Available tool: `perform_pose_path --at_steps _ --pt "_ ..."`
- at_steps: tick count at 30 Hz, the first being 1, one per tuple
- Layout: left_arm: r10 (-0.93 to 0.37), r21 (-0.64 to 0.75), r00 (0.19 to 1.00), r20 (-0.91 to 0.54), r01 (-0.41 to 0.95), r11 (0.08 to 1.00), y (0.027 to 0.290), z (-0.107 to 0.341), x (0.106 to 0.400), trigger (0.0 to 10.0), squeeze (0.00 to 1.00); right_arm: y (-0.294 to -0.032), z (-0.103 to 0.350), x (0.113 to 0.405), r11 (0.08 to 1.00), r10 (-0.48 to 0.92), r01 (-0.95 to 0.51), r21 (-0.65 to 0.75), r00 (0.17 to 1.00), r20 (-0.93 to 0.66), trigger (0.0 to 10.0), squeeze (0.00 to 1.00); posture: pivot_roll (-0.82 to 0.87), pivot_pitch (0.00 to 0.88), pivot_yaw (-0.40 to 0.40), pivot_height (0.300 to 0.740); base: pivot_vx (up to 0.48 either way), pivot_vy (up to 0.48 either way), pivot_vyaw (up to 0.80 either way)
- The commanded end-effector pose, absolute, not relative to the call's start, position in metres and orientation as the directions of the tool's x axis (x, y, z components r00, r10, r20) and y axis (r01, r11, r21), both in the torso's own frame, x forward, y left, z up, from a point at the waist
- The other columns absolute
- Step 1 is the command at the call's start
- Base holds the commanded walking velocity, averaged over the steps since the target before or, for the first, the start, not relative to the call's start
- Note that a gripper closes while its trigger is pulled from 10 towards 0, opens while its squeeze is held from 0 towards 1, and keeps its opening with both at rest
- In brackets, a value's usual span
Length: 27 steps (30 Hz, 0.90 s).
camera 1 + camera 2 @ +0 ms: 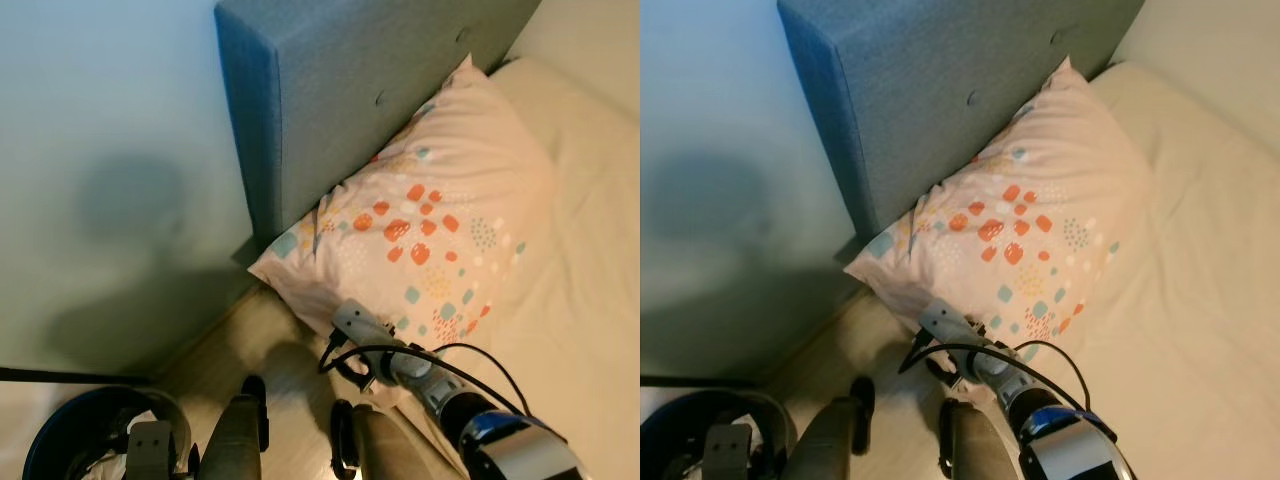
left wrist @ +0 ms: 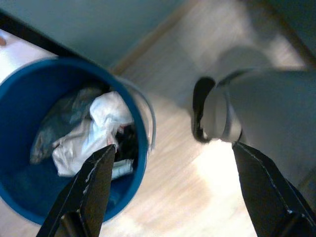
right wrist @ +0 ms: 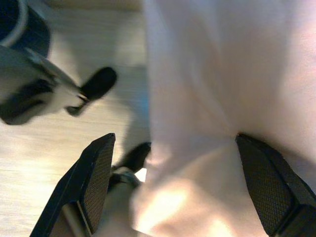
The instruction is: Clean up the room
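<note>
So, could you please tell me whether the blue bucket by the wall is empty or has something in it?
Not empty. The blue bucket holds crumpled white and grey waste, seen past the open left pincer.

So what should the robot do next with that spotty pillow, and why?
Probably close the right gripper on the pillow. Its fingers are open around the pillow's edge, which hangs off the bed corner, so gripping likely comes before lifting it back.
</note>
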<state>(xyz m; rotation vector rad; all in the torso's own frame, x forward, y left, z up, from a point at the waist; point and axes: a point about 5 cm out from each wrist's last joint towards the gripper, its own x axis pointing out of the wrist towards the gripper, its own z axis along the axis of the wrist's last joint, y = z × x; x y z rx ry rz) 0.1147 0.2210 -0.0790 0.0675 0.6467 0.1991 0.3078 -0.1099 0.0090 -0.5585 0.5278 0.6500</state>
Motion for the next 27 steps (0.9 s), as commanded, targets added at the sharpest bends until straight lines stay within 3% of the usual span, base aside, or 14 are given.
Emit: perform_pose_path --at_steps 1,6,19,27 --pt "0.142 0.08 0.752 -0.643 -0.118 0.99 0.201 -0.088 0.091 10.0 0.0 -0.127 0.013 0.314 0.666 0.346 -0.641 -0.381 0.718 -0.604 10.0 0.0 0.13 0.404 -0.023 0.74 0.0 0.0 0.0" --pt "0.144 0.081 0.768 -0.625 -0.12 0.989 0.201 -0.086 0.088 10.0 0.0 -0.143 0.035 0.333 0.655 0.297 -0.582 -0.482 0.784 -0.544 10.0 0.0 0.13 0.417 -0.021 0.74 0.0 0.0 0.0" --pt "0.144 0.088 0.779 -0.61 -0.114 0.99 0.202 -0.083 0.087 10.0 0.0 -0.165 0.063 0.353 0.686 0.229 -0.48 -0.547 0.855 -0.464 10.0 0.0 0.14 0.427 -0.018 0.74 0.0 0.0 0.0" --pt "0.156 0.097 0.793 -0.589 -0.123 0.988 0.203 -0.079 0.081 10.0 0.0 -0.203 0.073 0.355 0.677 0.095 -0.38 -0.63 0.894 -0.438 10.0 0.0 0.15 0.449 -0.016 0.74 0.0 0.0 0.0"
